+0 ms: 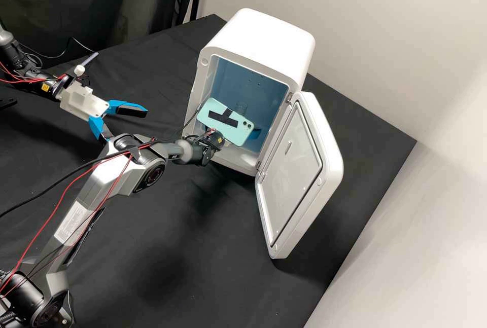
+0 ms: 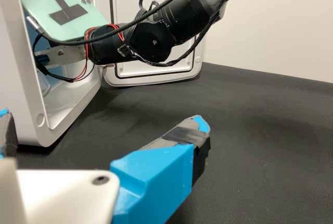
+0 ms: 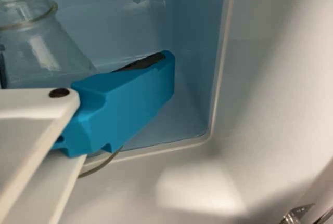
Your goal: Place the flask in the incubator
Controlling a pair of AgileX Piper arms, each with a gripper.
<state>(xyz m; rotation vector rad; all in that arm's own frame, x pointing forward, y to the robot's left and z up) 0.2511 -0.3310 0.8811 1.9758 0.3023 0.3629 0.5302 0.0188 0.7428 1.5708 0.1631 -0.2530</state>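
One white incubator [image 1: 264, 39] is seen toward 1 o'clock on the black table [image 1: 203, 247], with its one door [image 1: 304, 176] swung wide open at its 4 o'clock. One clear glass flask [image 3: 31, 42] is found inside the blue chamber, right by the right gripper [image 3: 83, 65]. It's not being pinched. The left gripper [image 1: 124, 125] is held spread above the table around 9 o'clock. One label [image 1: 68, 224] on the right arm is too small to be read.
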